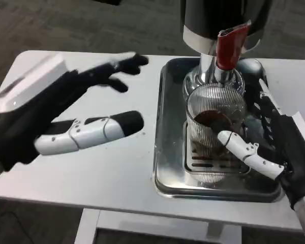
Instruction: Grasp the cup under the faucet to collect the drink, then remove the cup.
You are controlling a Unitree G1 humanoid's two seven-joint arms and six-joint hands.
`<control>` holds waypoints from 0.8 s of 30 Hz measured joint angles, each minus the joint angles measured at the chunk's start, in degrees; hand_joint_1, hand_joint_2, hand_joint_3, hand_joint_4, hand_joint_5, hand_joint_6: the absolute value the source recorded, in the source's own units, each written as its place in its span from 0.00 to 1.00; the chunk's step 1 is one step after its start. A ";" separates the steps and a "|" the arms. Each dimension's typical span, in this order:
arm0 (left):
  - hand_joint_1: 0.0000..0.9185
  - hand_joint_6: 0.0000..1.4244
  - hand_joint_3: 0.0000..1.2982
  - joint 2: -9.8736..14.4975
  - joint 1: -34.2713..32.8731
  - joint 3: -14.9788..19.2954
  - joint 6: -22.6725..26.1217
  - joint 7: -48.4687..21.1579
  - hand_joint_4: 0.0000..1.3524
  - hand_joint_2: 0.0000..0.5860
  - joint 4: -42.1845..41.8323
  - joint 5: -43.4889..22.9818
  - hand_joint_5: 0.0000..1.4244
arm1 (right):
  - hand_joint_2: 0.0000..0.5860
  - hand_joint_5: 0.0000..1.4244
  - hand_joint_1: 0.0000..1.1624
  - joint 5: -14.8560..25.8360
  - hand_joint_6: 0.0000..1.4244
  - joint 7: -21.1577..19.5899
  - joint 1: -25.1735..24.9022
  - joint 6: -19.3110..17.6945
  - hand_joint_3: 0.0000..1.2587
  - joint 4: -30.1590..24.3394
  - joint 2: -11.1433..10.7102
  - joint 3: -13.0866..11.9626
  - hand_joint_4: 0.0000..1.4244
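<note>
A clear ribbed cup (213,118) stands on the drip grate of a metal tray (169,127), right under the dispenser's spout with its red lever (229,47). Dark liquid sits in the cup's bottom. My right hand (274,140) wraps the cup from the right, a white finger across its front and the others behind it. My left hand (66,112) hovers over the table's left half, fingers spread, holding nothing.
The black and chrome dispenser body (223,20) rises at the tray's back. The white table (122,173) has bare room between the left hand and the tray; its front edge runs close below the tray.
</note>
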 measured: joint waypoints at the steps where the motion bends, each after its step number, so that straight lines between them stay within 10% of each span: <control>1: 0.01 0.16 0.13 -0.02 1.05 0.28 -0.07 0.11 0.14 0.14 -0.26 0.00 0.21 | 0.44 0.08 0.48 0.12 0.14 0.00 -0.01 0.00 0.01 -0.05 -0.02 -0.04 0.02; 24: 0.03 0.16 0.14 -2.43 17.34 3.91 -1.98 3.72 0.14 0.15 -2.59 0.33 0.21 | 0.41 0.06 0.46 4.47 0.13 1.38 -0.24 -2.58 0.00 1.84 -1.12 -0.20 0.00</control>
